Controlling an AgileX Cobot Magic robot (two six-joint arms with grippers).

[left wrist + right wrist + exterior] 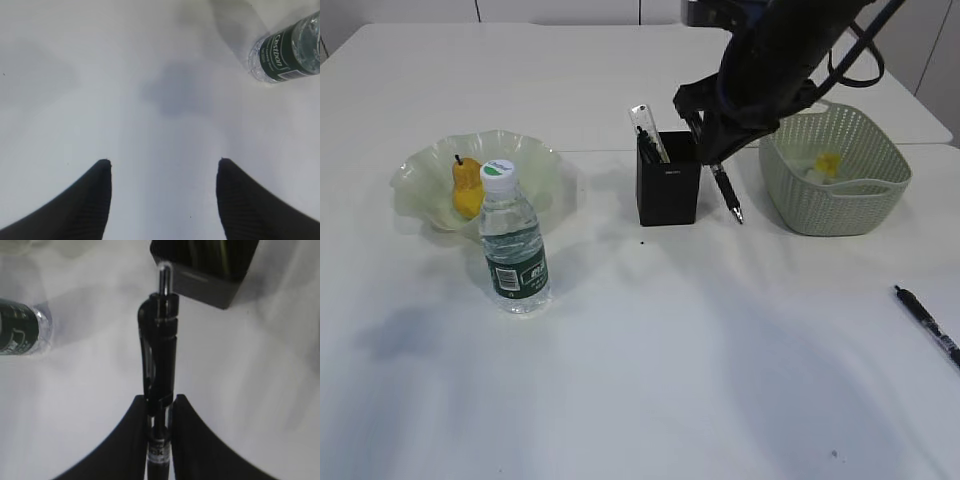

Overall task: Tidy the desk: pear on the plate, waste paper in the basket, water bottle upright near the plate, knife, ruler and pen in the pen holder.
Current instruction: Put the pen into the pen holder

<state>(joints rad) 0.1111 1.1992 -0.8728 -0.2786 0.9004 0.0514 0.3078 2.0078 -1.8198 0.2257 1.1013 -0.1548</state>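
Note:
The yellow pear point(467, 186) lies in the pale green wavy plate point(535, 160). The water bottle point(514, 245) stands upright in front of the plate; it also shows in the left wrist view point(287, 50) and the right wrist view point(20, 327). The black pen holder point(668, 185) holds the clear ruler point(647, 128) and some dark items. My right gripper point(710, 155) is shut on a black pen point(728, 195), tip down, just right of the holder. In the right wrist view the gripper point(160, 397) clamps the pen point(160, 345) below the holder point(205, 275). My left gripper point(162, 161) is open and empty over bare desk.
The sage-green basket point(850, 205) stands right of the holder with yellow waste paper point(828, 163) inside. A second black pen point(928, 325) lies on the desk near the right edge. The left arm does not show in the exterior view.

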